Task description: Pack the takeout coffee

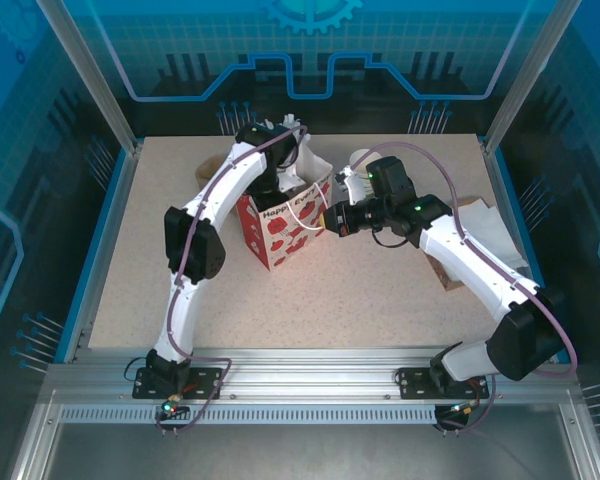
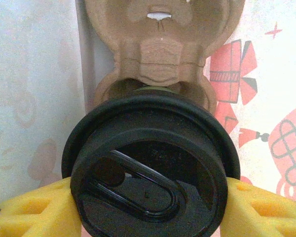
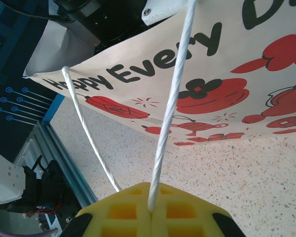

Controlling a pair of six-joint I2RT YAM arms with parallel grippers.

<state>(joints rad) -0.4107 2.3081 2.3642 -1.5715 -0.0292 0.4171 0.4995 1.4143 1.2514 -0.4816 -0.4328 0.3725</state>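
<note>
The takeout coffee's round black lid sits between the yellow fingers of my left gripper, which is shut on the cup. The cup's body is hidden under the lid. It hangs inside the white paper bag with red prints, just above a brown pulp cup carrier. From above, my left gripper reaches down into the bag's open top. My right gripper is shut on the bag's white rope handle, beside the bag's right side. The bag's printed face reads "Happy Every".
White paper and a brown piece lie on the speckled table under my right arm. A white object stands to the right of the bag. Blue rails edge the table on both sides.
</note>
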